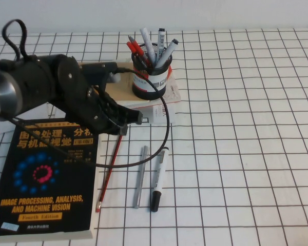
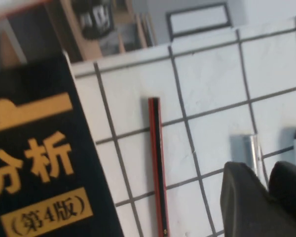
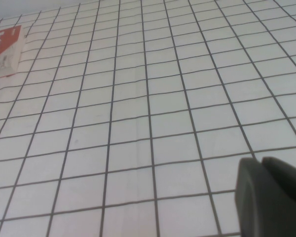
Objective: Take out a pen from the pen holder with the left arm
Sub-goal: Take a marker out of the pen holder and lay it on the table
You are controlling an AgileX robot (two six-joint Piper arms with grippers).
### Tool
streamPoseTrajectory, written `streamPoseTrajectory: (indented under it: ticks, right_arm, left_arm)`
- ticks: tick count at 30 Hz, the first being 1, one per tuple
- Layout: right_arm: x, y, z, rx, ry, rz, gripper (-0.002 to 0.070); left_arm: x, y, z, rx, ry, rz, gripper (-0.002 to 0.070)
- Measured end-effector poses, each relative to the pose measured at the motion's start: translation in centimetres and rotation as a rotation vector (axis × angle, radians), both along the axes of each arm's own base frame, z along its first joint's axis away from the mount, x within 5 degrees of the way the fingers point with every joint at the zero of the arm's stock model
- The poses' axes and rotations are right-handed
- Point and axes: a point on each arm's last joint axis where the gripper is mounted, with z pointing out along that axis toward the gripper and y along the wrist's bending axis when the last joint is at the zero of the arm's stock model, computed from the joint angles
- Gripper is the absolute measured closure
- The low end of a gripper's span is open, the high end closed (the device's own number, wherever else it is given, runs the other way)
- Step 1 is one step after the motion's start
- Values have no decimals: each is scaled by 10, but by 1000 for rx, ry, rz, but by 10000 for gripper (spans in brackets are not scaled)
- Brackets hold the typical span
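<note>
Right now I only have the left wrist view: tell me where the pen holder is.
Observer: The pen holder stands farther from the robot than the left gripper, slightly to its right, with several pens upright in it.
Operator: Count what lies on the table.
Observer: Three: a red pencil, a silver pen and a marker, side by side right of the book.
Operator: Report the right gripper.
Observer: The right gripper hangs over the grid table, outside the high view, fingers shut.

Bright, even, diffuse light; faint soft shadows on table (image 1: 246,154). Left wrist view soft, book (image 2: 39,173) blurred up close. High view crisp.
</note>
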Motion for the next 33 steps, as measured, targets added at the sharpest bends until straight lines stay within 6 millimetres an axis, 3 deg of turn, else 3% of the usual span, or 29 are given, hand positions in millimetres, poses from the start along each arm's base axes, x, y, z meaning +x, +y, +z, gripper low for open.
streamPoseTrajectory:
  ticks: [6, 12, 17, 23, 33]
  right_arm:
    - [0, 0, 0, 0, 0, 0, 692]
    - [0, 0, 0, 0, 0, 0, 692]
    - [0, 0, 0, 0, 0, 0, 692]
    - [0, 0, 0, 0, 0, 0, 692]
    - [0, 0, 0, 0, 0, 0, 692]
  left_arm:
    - [-29, 1, 55, 47, -198, -83, 622]
    - [-77, 17, 74, -24, -402, -76, 673]
    - [-121, 45, 67, -58, -583, -72, 676]
    - [-175, 76, 50, -57, -653, -86, 677]
    - [-234, 110, 16, -67, -718, -90, 677]
